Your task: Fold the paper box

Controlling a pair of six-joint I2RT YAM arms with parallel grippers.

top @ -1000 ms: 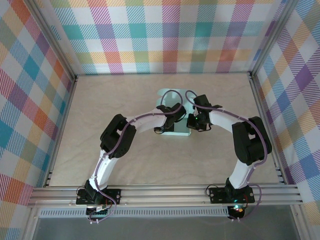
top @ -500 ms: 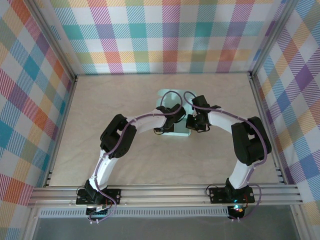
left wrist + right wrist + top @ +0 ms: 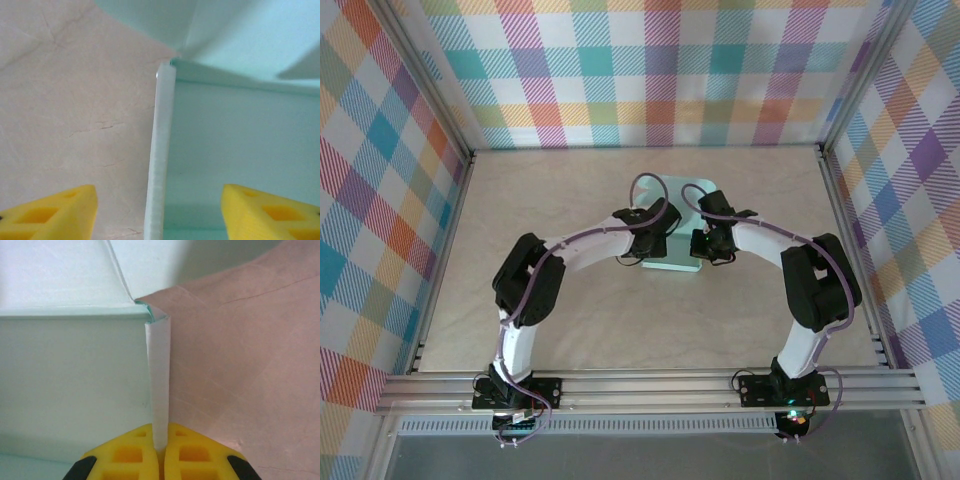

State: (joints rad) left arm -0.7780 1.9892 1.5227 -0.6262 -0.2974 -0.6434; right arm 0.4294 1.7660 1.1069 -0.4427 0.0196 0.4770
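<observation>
Card, pale mint and matte, forms the paper box (image 3: 670,263) mid-table on the creased beige table (image 3: 550,190). From above, the wrists cover its sides. Close up, the left gripper (image 3: 160,215) has its yellow fingers apart, straddling the thin upright left wall, with the floor at 3 o'clock. The right gripper (image 3: 160,452) pinches the right wall at 6 o'clock.
</observation>
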